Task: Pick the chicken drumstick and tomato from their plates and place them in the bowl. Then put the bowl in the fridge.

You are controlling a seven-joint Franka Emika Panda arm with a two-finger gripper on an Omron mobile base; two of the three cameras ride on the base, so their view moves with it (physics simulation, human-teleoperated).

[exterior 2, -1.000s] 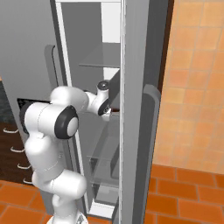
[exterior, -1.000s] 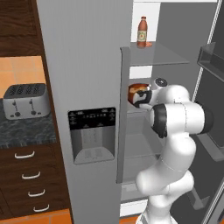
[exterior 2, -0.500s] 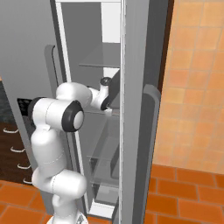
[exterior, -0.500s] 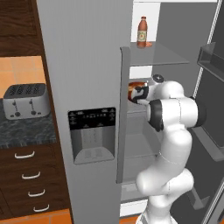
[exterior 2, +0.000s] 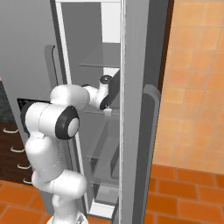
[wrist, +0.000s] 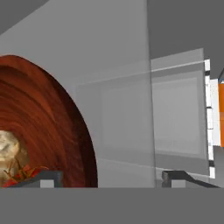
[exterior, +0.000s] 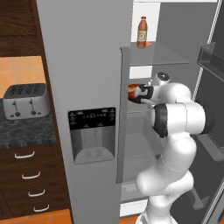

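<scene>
The dark reddish-brown wooden bowl (wrist: 52, 131) fills the left of the hand view, with the golden-tan chicken drumstick (wrist: 9, 148) and a bit of the red tomato (wrist: 24, 171) lying inside it. My gripper (wrist: 111, 177) is open, its fingertips standing wide apart on either side of the bowl's rim without touching it. From the left base view the bowl (exterior: 132, 89) rests at the middle glass shelf inside the fridge (exterior: 83, 78), and the gripper (exterior: 141, 93) is right at it. The plates are out of view.
An orange-brown bottle (exterior: 142, 31) stands on the upper fridge shelf. The right fridge door (exterior: 210, 65) hangs open beside the arm; the other door edge (exterior 2: 131, 109) is close in front. A toaster (exterior: 25, 100) sits on the dark counter, with drawers (exterior: 26, 175) below it.
The gripper has opened and let go of the bowl's rim. The bowl stays on the fridge shelf, and the arm has shifted only slightly.
</scene>
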